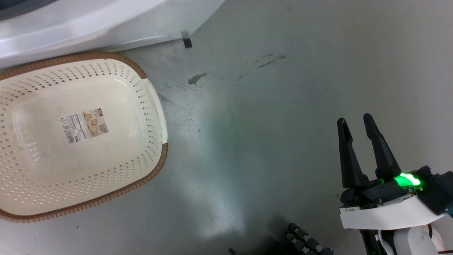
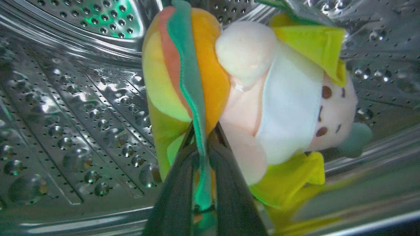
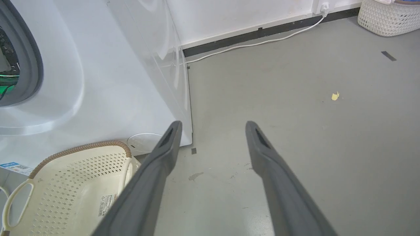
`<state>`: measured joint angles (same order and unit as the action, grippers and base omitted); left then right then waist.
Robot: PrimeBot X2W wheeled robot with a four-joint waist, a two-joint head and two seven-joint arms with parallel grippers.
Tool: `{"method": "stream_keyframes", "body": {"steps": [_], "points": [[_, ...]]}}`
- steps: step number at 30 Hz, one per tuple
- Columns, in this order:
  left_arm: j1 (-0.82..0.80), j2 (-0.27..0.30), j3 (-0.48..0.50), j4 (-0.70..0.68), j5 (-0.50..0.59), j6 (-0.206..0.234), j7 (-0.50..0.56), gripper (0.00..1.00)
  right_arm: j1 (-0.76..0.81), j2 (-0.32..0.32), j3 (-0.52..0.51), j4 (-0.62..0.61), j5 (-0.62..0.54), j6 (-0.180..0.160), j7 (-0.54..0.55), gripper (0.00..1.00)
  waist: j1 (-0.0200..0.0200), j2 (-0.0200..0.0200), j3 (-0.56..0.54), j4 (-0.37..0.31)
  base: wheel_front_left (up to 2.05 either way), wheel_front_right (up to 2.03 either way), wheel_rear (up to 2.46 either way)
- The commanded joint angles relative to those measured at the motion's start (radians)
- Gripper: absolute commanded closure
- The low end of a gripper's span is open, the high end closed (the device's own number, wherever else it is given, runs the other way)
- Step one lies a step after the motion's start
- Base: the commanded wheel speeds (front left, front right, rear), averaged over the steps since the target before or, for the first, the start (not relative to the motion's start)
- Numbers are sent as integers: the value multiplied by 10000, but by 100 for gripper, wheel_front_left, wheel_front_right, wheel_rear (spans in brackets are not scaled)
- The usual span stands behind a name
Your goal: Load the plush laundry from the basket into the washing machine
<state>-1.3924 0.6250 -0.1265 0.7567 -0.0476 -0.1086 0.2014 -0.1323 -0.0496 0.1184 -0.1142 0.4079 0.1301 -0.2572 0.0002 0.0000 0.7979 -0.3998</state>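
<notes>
Left wrist view: the left hand (image 2: 201, 131) is closed on the plush toy (image 2: 288, 98), with the green stripe of the orange hamburger part pinched between its two dark fingers. The toy is held inside the perforated steel drum (image 2: 82, 124), and the doll's face is turned to that view's right. Whether the toy touches the drum wall cannot be told. In the head view, the right hand (image 1: 355, 119) is held with its fingers spread apart above the grey floor (image 1: 265, 141). The basket (image 1: 141, 92) is set on that floor just beside the white washing machine (image 1: 88, 24), and a label sticker (image 1: 84, 125) is seen on its bottom.
</notes>
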Motion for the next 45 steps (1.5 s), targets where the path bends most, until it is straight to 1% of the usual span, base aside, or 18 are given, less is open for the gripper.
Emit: {"method": "stream_keyframes", "body": {"steps": [1,6,7,8,9,15,21,24,26,29,35,40,43,45], "points": [[-287,57,-180,214,111,-58,-36,100,-190,-6,2,-60,79,6,-46,0,-2,0,71,-20,0,0,0],[-441,-48,-622,1064,114,-141,-142,100,-258,-6,20,-9,32,6,-46,0,-2,0,37,85,0,0,0],[-438,-77,-678,1205,99,-148,-233,92,-278,-6,5,-13,11,6,-46,0,-2,0,-11,114,0,0,0],[-416,-108,-723,1338,78,-153,-345,20,-294,-6,-17,-19,-17,6,-46,0,-2,0,-80,148,0,0,0],[-373,-147,-766,1459,59,-157,-487,0,-304,-6,-47,-23,-60,6,-46,0,-2,0,-168,190,0,0,0],[391,-726,-812,2097,-322,-154,-1885,0,-232,-6,-390,-10,-552,6,-46,0,-2,0,-1162,690,0,0,0],[1909,-1789,-712,2548,-1002,-167,-3731,0,34,-6,-787,64,-1240,6,-46,0,-2,0,-2813,1460,0,0,0],[2752,-2313,-647,2476,-1372,-181,-4333,0,225,-6,-868,80,-1582,6,-46,0,-2,0,-3657,1830,0,0,0],[3367,-2670,-624,2212,-1596,-190,-4521,0,353,-6,-908,109,-1798,6,-46,0,-2,0,-4178,2070,0,0,0],[4403,-3142,-580,1366,-1856,-197,-4616,0,549,-6,-931,139,-2092,6,-46,0,-2,0,-4889,2388,0,0,0],[7184,-3900,-26,-1671,-2496,-187,-4628,0,1000,-6,-1076,185,-2342,6,-46,0,-2,0,-6024,2856,0,0,0],[9576,-4236,327,-4069,-2327,284,-4630,0,1384,-6,-1026,214,-2359,6,-46,0,-2,0,-6591,3162,0,0,0],[10881,-4570,560,-4934,-2515,498,-4630,0,1587,-6,-980,260,-2488,6,-46,0,-2,0,-6837,3284,0,0,0],[11633,-4607,543,-5417,-2360,614,-4631,0,1700,-6,-989,279,-2534,6,-46,0,-2,0,-6939,3354,0,0,0]]}}
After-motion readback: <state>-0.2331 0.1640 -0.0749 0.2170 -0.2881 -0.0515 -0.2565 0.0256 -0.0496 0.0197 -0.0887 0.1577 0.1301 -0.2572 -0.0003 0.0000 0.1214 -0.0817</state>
